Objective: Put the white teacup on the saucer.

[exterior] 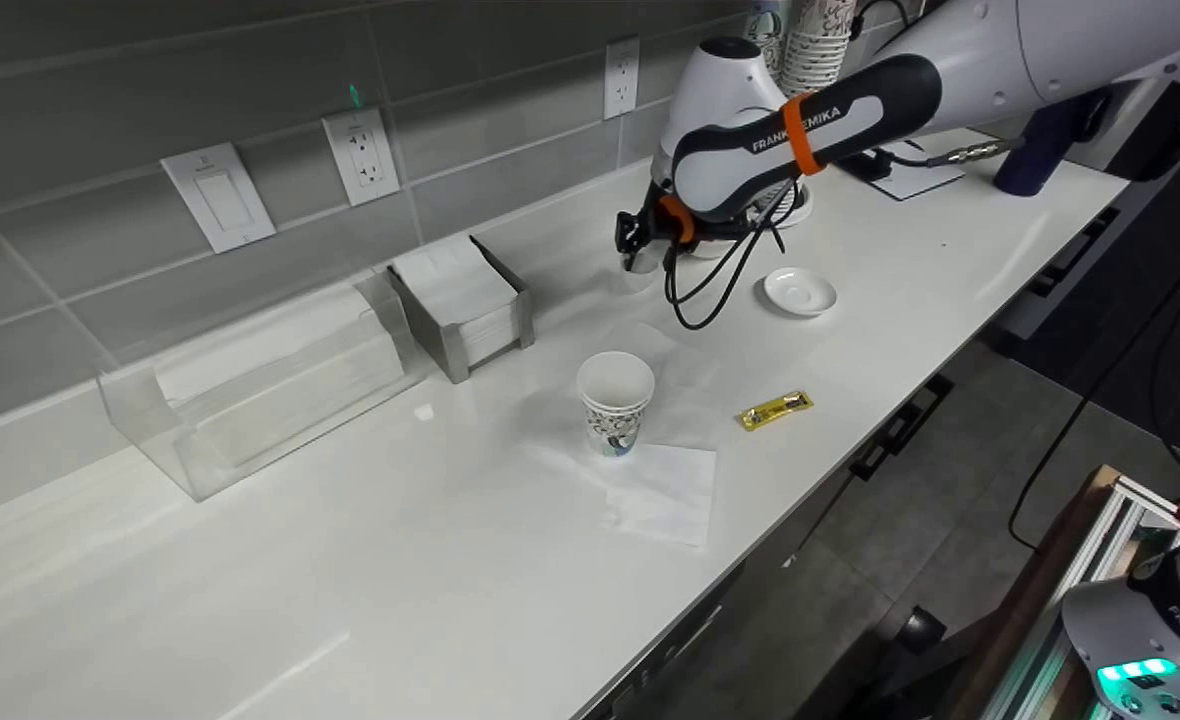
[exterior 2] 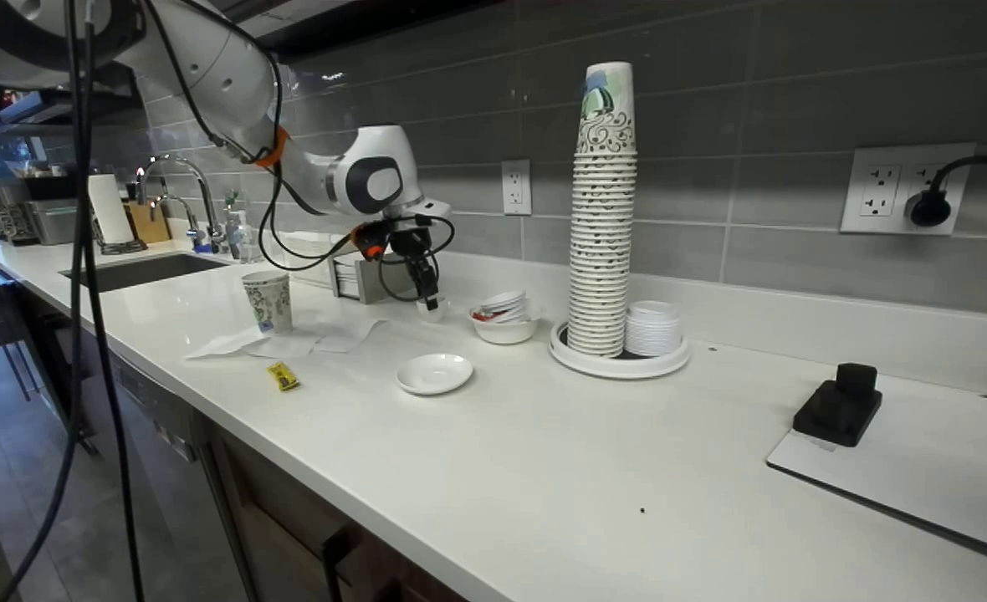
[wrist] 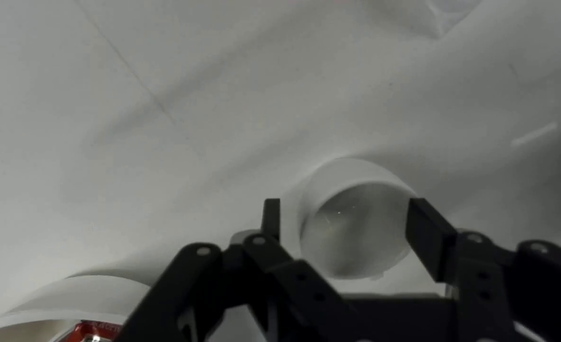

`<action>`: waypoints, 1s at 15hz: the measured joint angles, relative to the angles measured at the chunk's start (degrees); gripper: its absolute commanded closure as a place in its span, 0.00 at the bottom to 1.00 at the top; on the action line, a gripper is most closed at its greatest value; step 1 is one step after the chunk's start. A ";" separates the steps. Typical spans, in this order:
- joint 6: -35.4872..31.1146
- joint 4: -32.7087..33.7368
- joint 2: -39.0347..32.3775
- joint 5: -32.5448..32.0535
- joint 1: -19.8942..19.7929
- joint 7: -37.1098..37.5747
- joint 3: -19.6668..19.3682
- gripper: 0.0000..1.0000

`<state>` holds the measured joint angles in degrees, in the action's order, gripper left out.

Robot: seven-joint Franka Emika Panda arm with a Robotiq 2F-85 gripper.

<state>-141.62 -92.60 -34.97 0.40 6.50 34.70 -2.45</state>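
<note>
The white teacup (wrist: pixel 356 221) stands on the counter (exterior: pixel 430 560) right beneath the tool (wrist: pixel 343 216), whose black fingers (wrist: pixel 428 232) are spread to either side of it; nothing looks gripped, since a strip of counter shows between the cup and the finger on the left of the wrist view; the finger on the right comes up to the outline of the rim, and I can't tell whether it touches.

I'd take that cup for glazed ceramic: light, quite stiff, slick on its rounded wall and easily chipped; a squeeze across opposite sides, a little below the rim, seems the sound hold, gentle yet firm enough that it won't slide; centring first ought to spare it a sideways shove.

It looks upright, mouth up; squat as it is, it has hardly any long axis, and what there is I'd reckon runs vertically; no handle shows, so it seems to point no particular way along the counter; the saucer (exterior 2: pixel 435 374) lies flat, apart from the cup and closer to the counter's front edge; a white bowl (exterior 2: pixel 503 331) sits near the cup, so I'd lift straight up before swinging across.
</note>
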 measured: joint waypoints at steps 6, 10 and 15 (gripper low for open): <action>0.77 1.47 -2.01 2.02 -0.37 0.26 -1.39 0.95; 0.99 1.49 -2.31 2.25 -0.26 0.26 -1.44 0.98; 1.05 1.33 -0.84 2.24 0.19 0.13 -1.45 0.98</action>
<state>-140.57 -91.27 -35.81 2.64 6.69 34.84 -3.90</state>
